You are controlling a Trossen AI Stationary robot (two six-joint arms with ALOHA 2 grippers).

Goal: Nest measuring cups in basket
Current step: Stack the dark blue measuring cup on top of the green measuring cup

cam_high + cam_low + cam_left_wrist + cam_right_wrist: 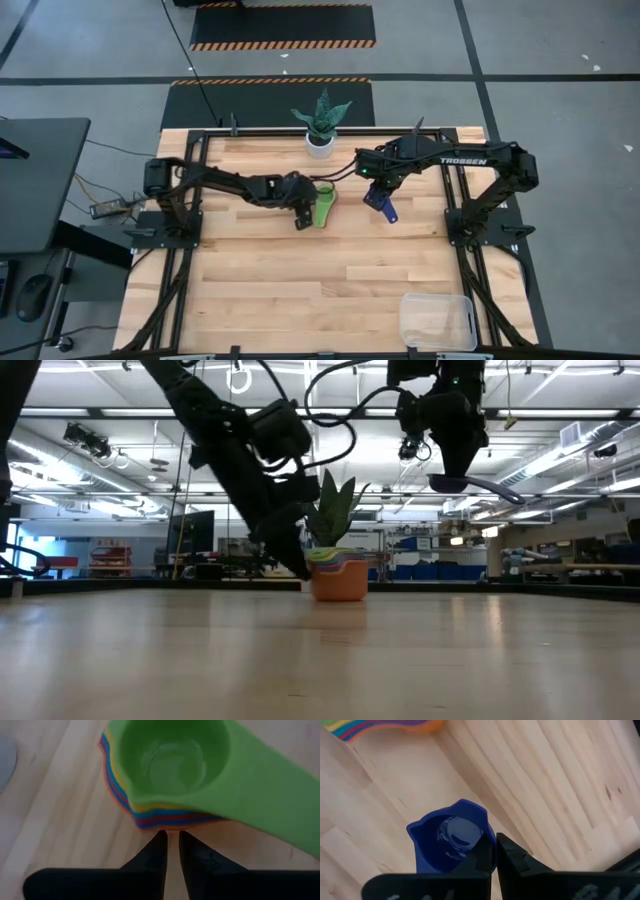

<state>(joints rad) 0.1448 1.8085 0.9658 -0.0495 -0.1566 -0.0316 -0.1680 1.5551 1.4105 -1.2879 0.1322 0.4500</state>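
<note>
Potted plant (321, 125) at wooden table (270, 270) far edge.

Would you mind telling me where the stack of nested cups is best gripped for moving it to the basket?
Grip the stack of cups by its fanned flat handles, coming from above at the handle end. They jut clear of the round bowls, giving thin parallel faces; the bowls look too wide. The left gripper sits beside it.

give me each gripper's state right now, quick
left gripper: slightly open, holding nothing, tips down beside the stack of nested cups.
right gripper: shut on the navy cup, held up above the table.
</note>
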